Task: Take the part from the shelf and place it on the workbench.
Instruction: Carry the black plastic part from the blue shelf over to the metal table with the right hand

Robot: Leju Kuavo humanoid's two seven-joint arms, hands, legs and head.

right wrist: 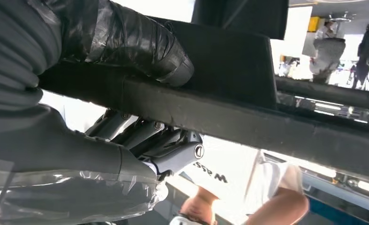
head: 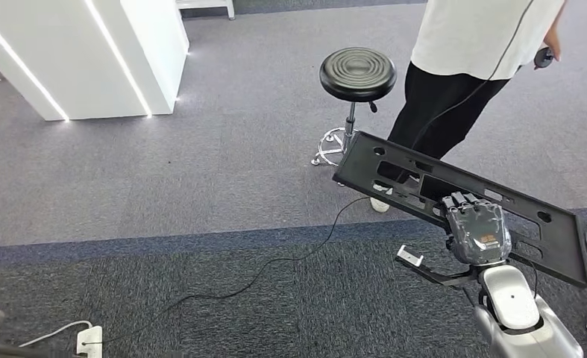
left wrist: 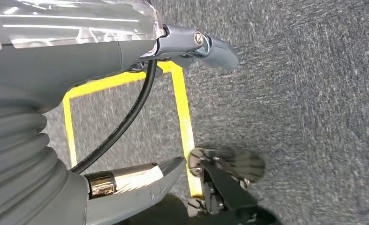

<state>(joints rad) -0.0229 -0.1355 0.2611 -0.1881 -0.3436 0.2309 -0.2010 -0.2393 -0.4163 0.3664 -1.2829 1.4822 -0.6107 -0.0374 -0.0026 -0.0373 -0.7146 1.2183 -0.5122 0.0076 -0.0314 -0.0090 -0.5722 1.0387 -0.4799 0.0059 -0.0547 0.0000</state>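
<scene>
The right robot hand [head: 475, 227] grips the long black panel [head: 394, 168] near its middle, above the carpet. It looks stiff, light, but lever-prone; this near-central grip seems steady. Left robot hand [left wrist: 192, 44] holds nothing, fingers loosely apart.

The person [head: 469, 60] is cut off above the chest by the head view's top edge, and the right hand [head: 476, 227] hides the part [head: 394, 168] beneath it.

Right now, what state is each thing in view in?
Long black plastic part with cutouts: held above the carpet, tilted.
Right hand: grips the part's edge.
Left hand: holds nothing, hangs over the carpet.
Black round stool: upright, unoccupied.
Person in white shirt: standing behind the part.
</scene>
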